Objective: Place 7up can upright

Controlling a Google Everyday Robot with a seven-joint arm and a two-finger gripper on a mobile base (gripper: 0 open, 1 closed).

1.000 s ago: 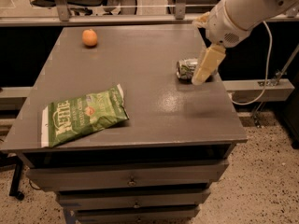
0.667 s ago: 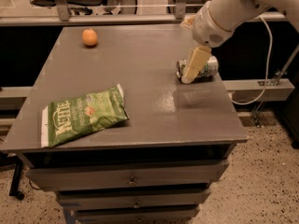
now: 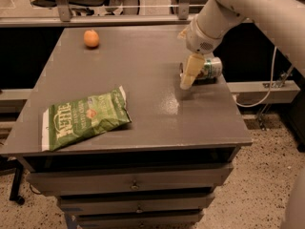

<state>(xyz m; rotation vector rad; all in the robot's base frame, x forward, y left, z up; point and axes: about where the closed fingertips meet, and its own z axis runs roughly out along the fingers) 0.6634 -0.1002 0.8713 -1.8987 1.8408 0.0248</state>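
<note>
The 7up can [image 3: 211,68] lies on its side near the right edge of the grey table [image 3: 143,104], its silver and green body pointing left to right. My gripper [image 3: 187,81] hangs down from the white arm [image 3: 248,8]. It covers the can's left end, and its tip is close to the tabletop. The can's left end is hidden behind the gripper, and whether the gripper touches the can does not show.
A green chip bag [image 3: 83,118] lies flat at the front left of the table. An orange [image 3: 91,38] sits at the back left. The table's right edge runs just past the can. Drawers sit below the front edge.
My gripper has moved left along the can, from over its right part to its left end. The can, bag and orange have stayed where they were.
</note>
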